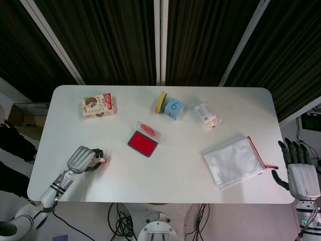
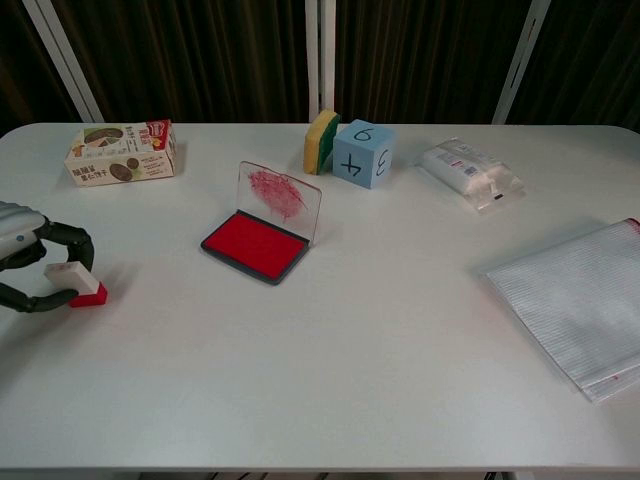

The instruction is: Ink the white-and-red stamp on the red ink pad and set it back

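The left hand (image 2: pixel 35 265) is seen at the near left edge of the table (image 1: pixel 175 175), fingers curled around the white-and-red stamp (image 2: pixel 76 283). The stamp's red base is at or just above the tabletop; contact cannot be confirmed. A snack box (image 1: pixel 98 105) is noted at the far left. The red ink pad (image 2: pixel 255 245) lies left of centre, well apart from the stamp, its clear lid (image 2: pixel 279 199) raised and smeared red. Behind it, a yellow-green sponge (image 2: pixel 320 141) touches a blue number cube (image 2: pixel 362 153). A sealed white packet (image 1: pixel 207 115) and a mesh zip pouch (image 1: pixel 234 161) follow. The right hand (image 1: pixel 301 173) is held beyond the right edge, fingers spread, grasping nothing.
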{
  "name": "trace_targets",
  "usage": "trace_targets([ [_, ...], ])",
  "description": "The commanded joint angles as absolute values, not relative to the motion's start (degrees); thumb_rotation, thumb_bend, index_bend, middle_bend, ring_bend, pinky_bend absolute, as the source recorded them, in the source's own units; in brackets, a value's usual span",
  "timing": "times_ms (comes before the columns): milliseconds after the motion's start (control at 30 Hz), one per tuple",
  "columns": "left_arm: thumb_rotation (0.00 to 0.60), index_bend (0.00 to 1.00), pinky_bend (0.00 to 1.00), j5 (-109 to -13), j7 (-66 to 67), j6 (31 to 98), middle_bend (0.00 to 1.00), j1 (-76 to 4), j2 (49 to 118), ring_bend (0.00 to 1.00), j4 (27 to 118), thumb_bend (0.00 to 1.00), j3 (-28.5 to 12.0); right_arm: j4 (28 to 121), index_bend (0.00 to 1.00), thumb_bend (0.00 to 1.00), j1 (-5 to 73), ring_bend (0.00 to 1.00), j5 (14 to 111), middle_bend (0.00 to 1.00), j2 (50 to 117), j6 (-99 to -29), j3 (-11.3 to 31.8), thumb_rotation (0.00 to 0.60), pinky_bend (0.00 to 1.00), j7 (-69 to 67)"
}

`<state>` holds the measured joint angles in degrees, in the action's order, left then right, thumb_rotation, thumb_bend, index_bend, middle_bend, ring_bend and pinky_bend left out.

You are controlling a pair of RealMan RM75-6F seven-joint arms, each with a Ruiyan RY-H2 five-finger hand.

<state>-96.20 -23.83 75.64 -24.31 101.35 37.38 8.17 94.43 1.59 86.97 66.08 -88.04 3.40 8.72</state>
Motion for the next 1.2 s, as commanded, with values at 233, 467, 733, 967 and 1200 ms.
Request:
trace_targets([
  [233,0.6,0.58,1.0,-96.6,-24.0,75.2,0.62,-24.4,101.6,0.98,37.0,0.45,8.2,94.4,0.0,0.2,1.5,0.0,86.7,0.0,66.2,-87.9,3.4,0.6,0.0,8.7],
  [467,0.6,0.52,1.0,-96.8,-23.7,75.2,0.58,-24.5,101.3,0.98,37.2,0.44,8.1,94.3,0.0,0.2,1.5,0.0,86.4,0.0,66.2,-87.8,3.4,0.6,0.0,8.7],
  [733,0.6,0.43,1.0,-96.8,-23.8,74.6,0.53,-24.4,100.9,0.97,37.7,0.41,8.3,94.5,0.0,0.2,1.6,0.0,85.7,0.0,66.1,-87.2,3.5,0.6,0.0,8.8],
  [967,0.6,0.37,1.0,-97.2,-23.3,74.8,0.49,-24.5,100.7,0.97,37.8,0.36,8.4,94.5,0.0,0.21,1.6,0.0,85.6,0.0,66.2,-87.2,3.5,0.6,0.0,8.9],
  [1200,0.6,0.33,1.0,-97.5,-23.1,75.2,0.43,-24.5,100.4,0.97,38.4,0.33,8.4,94.5,0.0,0.21,1.5,0.0,85.6,0.0,66.1,-87.4,3.5,0.6,0.0,8.8],
])
